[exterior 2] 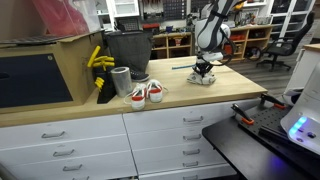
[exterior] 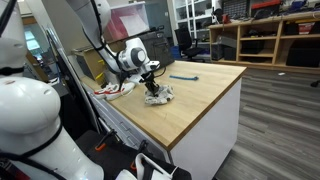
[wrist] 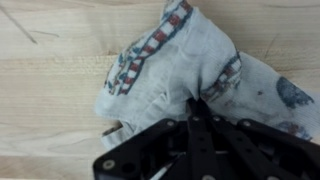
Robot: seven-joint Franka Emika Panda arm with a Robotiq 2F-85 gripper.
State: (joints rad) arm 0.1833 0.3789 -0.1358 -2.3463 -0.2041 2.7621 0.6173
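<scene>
Long light wooden worktop point(exterior: 205, 95), black plastic bin point(exterior 2: 127, 47) at one end, crumpled white patterned cloth point(wrist: 150, 70) lying mid-worktop, black pincer point(wrist: 197, 104) pinched together on a fold of it, red-and-white pair of shoes point(exterior 2: 147, 93) side by side, grey cup point(exterior 2: 121, 80) beside them, long blue strip point(exterior: 183, 77) near the cloth.

Your gripper point(wrist: 195, 104) looks black and matt, like hard plastic or metal. The cloth point(wrist: 170, 60) at its tips is soft, crumpled fabric with a woven stripe. The table top point(wrist: 50, 60) is pale, smooth wood with fine grain lines, and the drawers point(exterior 2: 170, 135) below look smooth and painted white.
</scene>
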